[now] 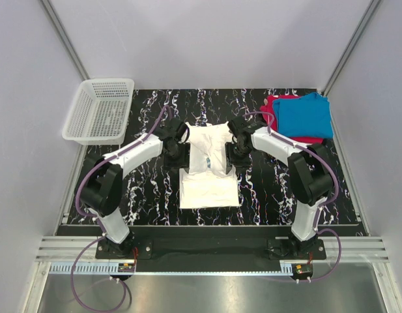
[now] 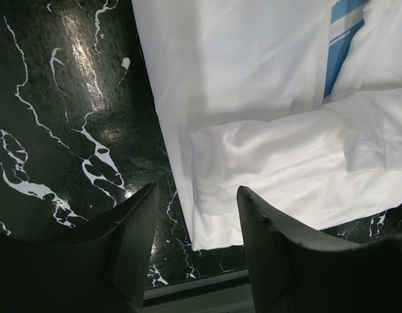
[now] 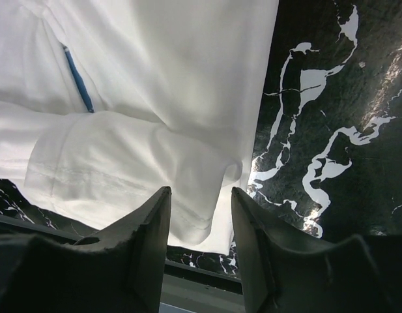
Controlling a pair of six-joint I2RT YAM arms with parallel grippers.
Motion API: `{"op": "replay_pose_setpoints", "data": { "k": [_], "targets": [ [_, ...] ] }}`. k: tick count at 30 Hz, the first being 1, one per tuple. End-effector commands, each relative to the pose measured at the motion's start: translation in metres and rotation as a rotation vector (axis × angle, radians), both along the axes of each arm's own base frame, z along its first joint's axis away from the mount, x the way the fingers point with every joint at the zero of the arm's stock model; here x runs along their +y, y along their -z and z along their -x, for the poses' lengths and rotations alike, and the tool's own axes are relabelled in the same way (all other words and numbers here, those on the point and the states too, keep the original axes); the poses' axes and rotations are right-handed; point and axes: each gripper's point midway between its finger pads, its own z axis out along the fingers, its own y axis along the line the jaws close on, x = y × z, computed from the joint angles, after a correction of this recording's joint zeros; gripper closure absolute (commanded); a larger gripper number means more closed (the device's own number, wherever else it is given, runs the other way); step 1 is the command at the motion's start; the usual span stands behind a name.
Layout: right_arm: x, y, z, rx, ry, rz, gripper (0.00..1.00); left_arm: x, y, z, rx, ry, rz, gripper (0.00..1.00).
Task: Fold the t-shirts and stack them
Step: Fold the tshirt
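Lab test cell, aluminium-framed white walls [image 1: 201, 39]

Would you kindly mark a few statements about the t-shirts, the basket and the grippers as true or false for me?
1. The blue t-shirt lies on top of the red t-shirt at the far right of the table. True.
2. The white t-shirt sits inside the basket. False: it lies on the table between the two arms, and the basket stands apart at the far left.
3. The left gripper and the right gripper both have their jaws apart. True.
4. The white t-shirt is spread out fully flat. False: both wrist views show a sleeve folded in over the body.
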Motion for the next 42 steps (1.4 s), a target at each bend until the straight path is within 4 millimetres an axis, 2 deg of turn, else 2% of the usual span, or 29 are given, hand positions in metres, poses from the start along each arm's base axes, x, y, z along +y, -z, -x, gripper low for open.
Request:
{"op": "replay_pose_setpoints", "data": {
  "k": [1, 4, 5, 7, 11, 15, 16, 17, 23, 27, 34, 35, 37, 38, 39, 42],
  "targets": [
    [0.009, -0.002, -0.004, -0.001, -0.004, -0.028, 0.51, -0.002, -0.002, -0.009, -0.025, 0.011, 0.026, 0.44],
    [0.008, 0.005, 0.0, 0.016, -0.003, -0.021, 0.54, 0.0, 0.001, -0.008, -0.019, 0.008, 0.022, 0.44],
    [0.008, 0.005, 0.0, 0.018, 0.0, -0.023, 0.63, -0.001, 0.001, -0.008, -0.016, 0.007, 0.025, 0.45],
    [0.007, 0.006, -0.001, 0.016, 0.009, -0.017, 1.0, -0.001, 0.003, -0.008, -0.012, 0.006, 0.025, 0.45],
    [0.007, -0.002, -0.007, -0.006, 0.011, -0.012, 1.0, -0.004, 0.004, -0.01, -0.004, 0.01, 0.033, 0.45],
    [0.014, -0.015, -0.026, -0.055, -0.012, -0.007, 1.0, -0.005, 0.003, -0.012, -0.005, 0.014, 0.035, 0.45],
    [0.013, -0.012, -0.031, -0.053, -0.01, 0.008, 1.0, -0.005, 0.003, -0.012, -0.004, 0.014, 0.035, 0.45],
    [0.016, -0.02, -0.038, -0.073, -0.019, 0.005, 1.0, -0.005, 0.003, -0.013, -0.005, 0.014, 0.035, 0.45],
    [0.022, -0.039, -0.071, -0.117, -0.005, -0.012, 1.0, -0.001, 0.005, -0.014, -0.004, 0.008, 0.03, 0.46],
    [0.017, -0.04, -0.086, -0.113, 0.023, -0.019, 1.0, -0.001, 0.008, -0.013, 0.005, 0.01, 0.027, 0.46],
    [0.008, -0.023, -0.085, -0.063, 0.025, 0.015, 0.86, -0.002, 0.005, -0.017, -0.004, 0.004, 0.031, 0.45],
    [0.006, -0.021, -0.082, -0.054, 0.024, 0.021, 0.76, -0.002, 0.005, -0.017, -0.005, 0.003, 0.03, 0.45],
    [0.005, -0.019, -0.08, -0.047, 0.02, 0.023, 0.72, -0.005, 0.002, -0.019, -0.011, 0.005, 0.041, 0.45],
    [0.003, -0.017, -0.078, -0.039, 0.015, 0.028, 0.65, -0.006, 0.001, -0.021, -0.011, 0.005, 0.045, 0.45],
    [0.002, -0.017, -0.076, -0.038, 0.014, 0.028, 0.49, -0.009, -0.001, -0.024, -0.018, 0.007, 0.054, 0.45],
    [-0.001, -0.031, -0.073, -0.073, 0.007, 0.019, 0.47, -0.011, -0.007, -0.029, -0.029, 0.001, 0.059, 0.45]
  ]
}}
